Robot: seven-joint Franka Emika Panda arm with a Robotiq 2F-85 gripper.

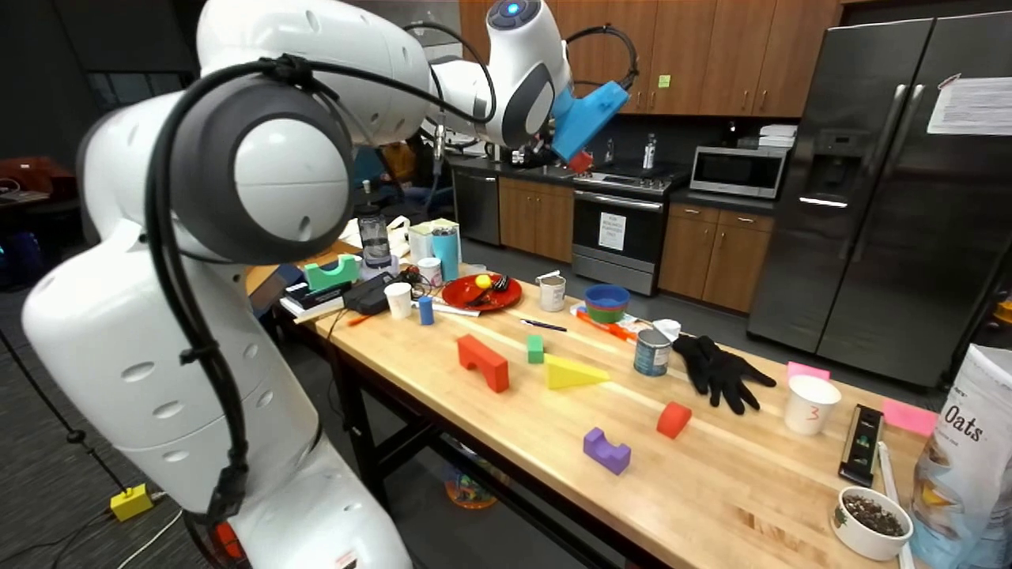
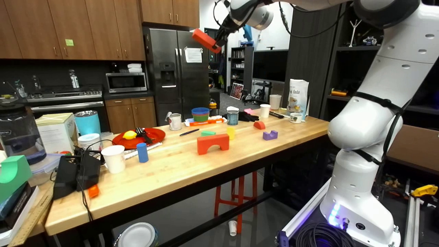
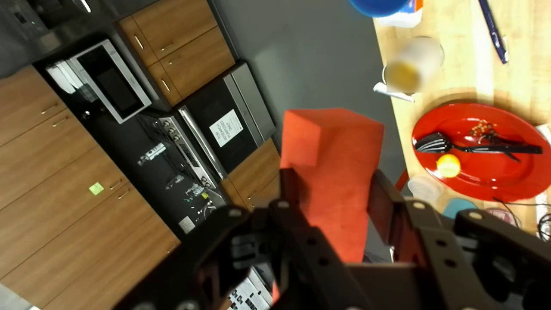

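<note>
Your gripper [image 3: 334, 173] holds a red oblong block [image 3: 340, 137]. The wrist view shows its two fingers [image 3: 385, 202] clamped against opposite sides of the block, so they stand just as far apart as the block is wide, neither spread beyond it nor meeting each other. The block lies between the fingertips, juts out past them and runs back toward the dark gripper body.

You have it up in the air, well above the wooden table [image 1: 711, 490]. In an exterior view you can see the red oblong block [image 2: 204, 39] on a slant, its free end higher than the end beside the fingers. In an exterior view, a light-blue piece [image 1: 593, 118] at the wrist covers most of the gripper, and only a small part of the block shows below it.

To the right of the block in your wrist view lies a red plate [image 3: 486, 174] bearing a black slotted utensil [image 3: 432, 143] and a lemon [image 3: 448, 165]. On the table, well apart from your gripper, are a red arch [image 1: 486, 356], a green block [image 1: 535, 348] just beside a yellow wedge [image 1: 571, 373], a purple notched block [image 1: 606, 452], a red half-round block [image 1: 674, 420] and a blue cylinder [image 1: 426, 310].
</note>
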